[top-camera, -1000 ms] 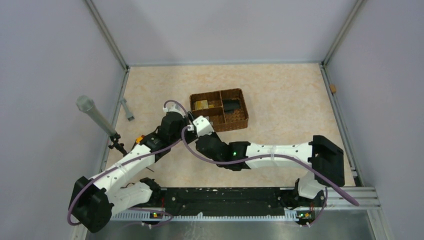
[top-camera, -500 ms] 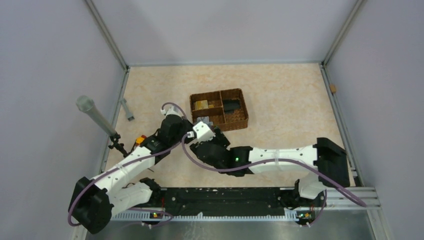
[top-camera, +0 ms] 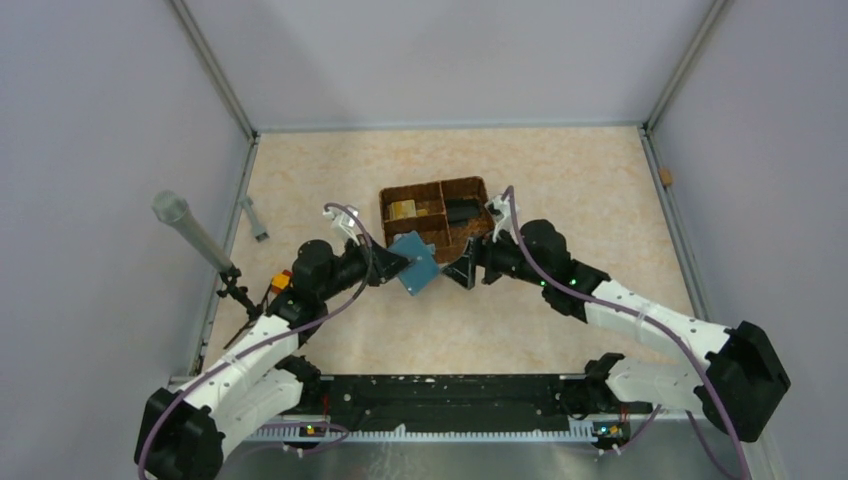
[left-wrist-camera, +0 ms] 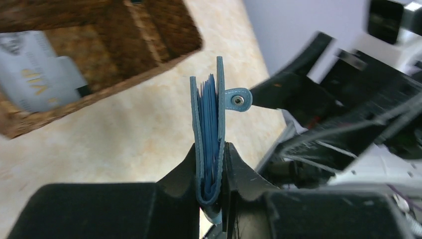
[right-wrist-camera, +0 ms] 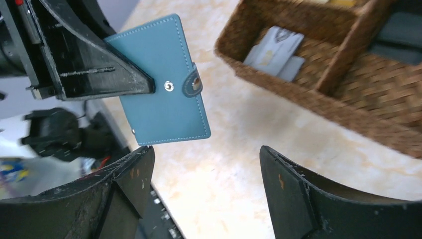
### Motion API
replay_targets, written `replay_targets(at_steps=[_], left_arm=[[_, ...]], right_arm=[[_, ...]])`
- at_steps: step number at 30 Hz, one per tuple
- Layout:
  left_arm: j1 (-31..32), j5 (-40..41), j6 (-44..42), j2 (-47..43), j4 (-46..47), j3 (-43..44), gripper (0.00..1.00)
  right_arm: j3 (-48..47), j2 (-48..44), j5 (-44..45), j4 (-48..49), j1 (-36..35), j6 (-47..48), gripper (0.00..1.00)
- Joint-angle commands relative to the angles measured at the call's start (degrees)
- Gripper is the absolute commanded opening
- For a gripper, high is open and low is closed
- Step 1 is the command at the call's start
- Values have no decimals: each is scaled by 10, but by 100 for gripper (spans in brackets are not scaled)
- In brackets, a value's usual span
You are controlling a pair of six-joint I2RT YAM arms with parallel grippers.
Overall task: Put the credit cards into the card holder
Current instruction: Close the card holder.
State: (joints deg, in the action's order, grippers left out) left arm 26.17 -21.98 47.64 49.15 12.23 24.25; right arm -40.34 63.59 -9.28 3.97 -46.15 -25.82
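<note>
The teal card holder point(top-camera: 414, 262) hangs folded above the table, just in front of the basket. My left gripper point(top-camera: 397, 265) is shut on its folded spine; in the left wrist view the card holder point(left-wrist-camera: 209, 129) stands edge-on between the fingers point(left-wrist-camera: 213, 167), its snap tab sticking out to the right. My right gripper point(top-camera: 463, 268) is open just right of the holder and apart from it. From the right wrist the card holder point(right-wrist-camera: 160, 82) shows its closed face beyond the empty open gripper point(right-wrist-camera: 206, 167). White-grey credit cards point(right-wrist-camera: 276, 51) and a gold one point(top-camera: 404, 209) lie in the basket.
The brown wicker basket point(top-camera: 484, 232) stands behind both grippers, with a dark item point(top-camera: 462, 212) in its right compartment. A grey cylinder on a stand point(top-camera: 187, 228), a small grey piece point(top-camera: 256, 219) and a yellow-and-red toy block point(top-camera: 281, 281) are at the left. Walls close three sides.
The right gripper opened, let go of the card holder and swung away to the right. The left gripper shut on the holder and now carries it alone.
</note>
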Motion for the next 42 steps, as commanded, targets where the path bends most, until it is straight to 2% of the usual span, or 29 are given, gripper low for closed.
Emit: replay_targets(at_steps=[1,5,8,15,21,24,37,39,42], left_arm=[[-2,-118,-16,-17,98,2,0],[-2,-122,-34,-10,20,28,0],[-2,-126,-52,-2,-38,50,0],[-2,-115,-51,-1,-53,50,0],[-2,-109,-43,6,-52,51,0],[-3,-108,-44,8,-53,52,0],[-2,-105,-44,11,-61,52,0],[-3,-104,-43,11,-64,52,0],[-3,-96,-43,10,-71,54,0]], right_arm=[[31,-39,-187,127,46,-73,75],[-3,-30,-185,75,47,-44,55],[-26,-7,-178,54,47,-37,48],[-71,50,-171,28,43,-21,45],[-98,74,-107,-36,17,9,34],[-99,80,-91,-38,9,12,29],[-113,103,-55,-54,-10,15,28],[-113,102,-52,-54,-10,14,22],[-114,99,-51,-57,-10,13,7]])
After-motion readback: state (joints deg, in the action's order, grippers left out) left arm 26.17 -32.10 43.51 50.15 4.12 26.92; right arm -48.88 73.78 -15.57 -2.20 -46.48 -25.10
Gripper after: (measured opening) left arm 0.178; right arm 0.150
